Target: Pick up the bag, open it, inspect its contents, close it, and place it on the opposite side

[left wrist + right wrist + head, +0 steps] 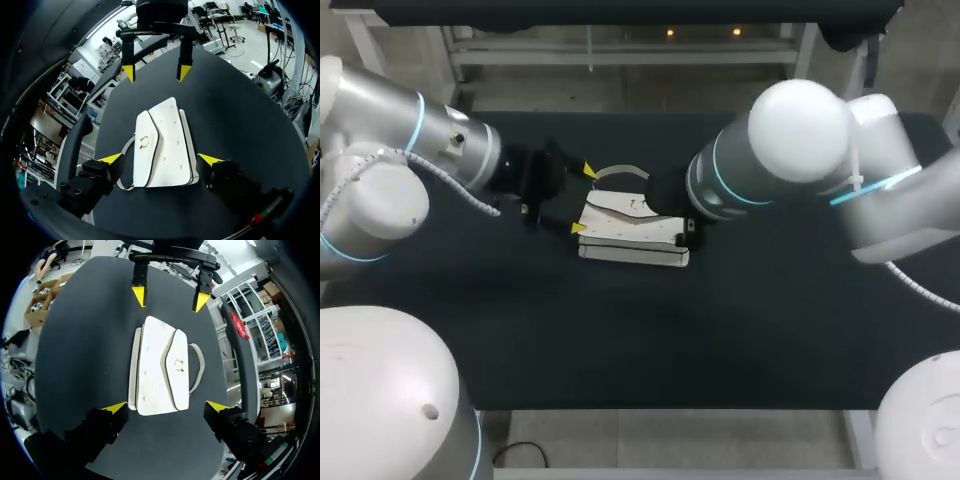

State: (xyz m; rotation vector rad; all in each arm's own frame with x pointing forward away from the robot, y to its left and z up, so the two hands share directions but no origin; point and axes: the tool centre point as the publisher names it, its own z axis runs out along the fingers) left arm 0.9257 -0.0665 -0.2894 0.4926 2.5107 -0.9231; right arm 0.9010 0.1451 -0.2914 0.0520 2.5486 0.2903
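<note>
A white bag [632, 236] with a closed flap, a small gold clasp and a thin strap lies flat on the black table. My left gripper [583, 200] stands open at its left end. In the left wrist view the bag [165, 145] lies between the wide-spread fingers of the left gripper [161, 160]. Facing it across the bag is my right gripper [156, 72]. In the right wrist view the right gripper [166, 406] is open around the other end of the bag [155, 370], opposite the left gripper [170, 298]. The right arm's wrist hides its fingers in the head view.
Nothing but the bag lies on the black table [740, 340]. My two arms meet over its middle, one from each side. Its front edge [670, 408] runs below the bag.
</note>
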